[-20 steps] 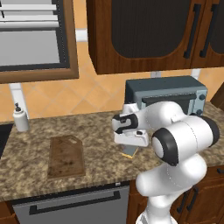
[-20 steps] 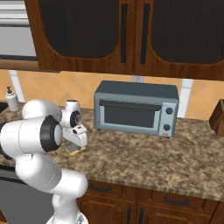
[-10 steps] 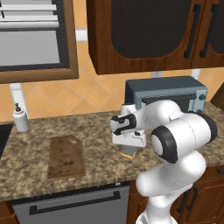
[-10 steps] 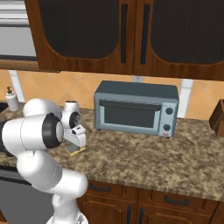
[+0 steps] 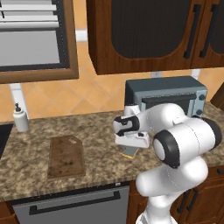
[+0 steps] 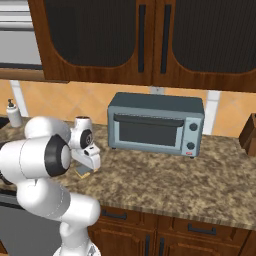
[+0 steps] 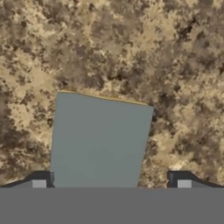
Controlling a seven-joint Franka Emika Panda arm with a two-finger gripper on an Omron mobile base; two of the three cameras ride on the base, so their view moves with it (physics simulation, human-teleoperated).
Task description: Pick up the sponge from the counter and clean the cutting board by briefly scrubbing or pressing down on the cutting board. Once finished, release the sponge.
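The sponge (image 7: 100, 140) lies flat on the speckled counter (image 7: 131, 48), grey-blue top up with a thin yellow edge showing. My gripper (image 7: 111, 183) hangs straight over it, open, with one fingertip on each side and a gap to the right one. From the base, the sponge (image 5: 130, 153) peeks out under the gripper (image 5: 130, 146) on the counter (image 5: 96, 170), and likewise the sponge (image 6: 82, 172) below the gripper (image 6: 89, 162). The dark brown cutting board (image 5: 65, 156) lies well to the left of the sponge.
A grey toaster oven (image 5: 166, 94) stands at the back of the counter, right behind the arm. A white soap bottle (image 5: 19, 119) stands at the far left by the wall. A knife block (image 6: 248, 135) is at the far right.
The gripper has come down a little toward the sponge. The sponge and the board have not moved.
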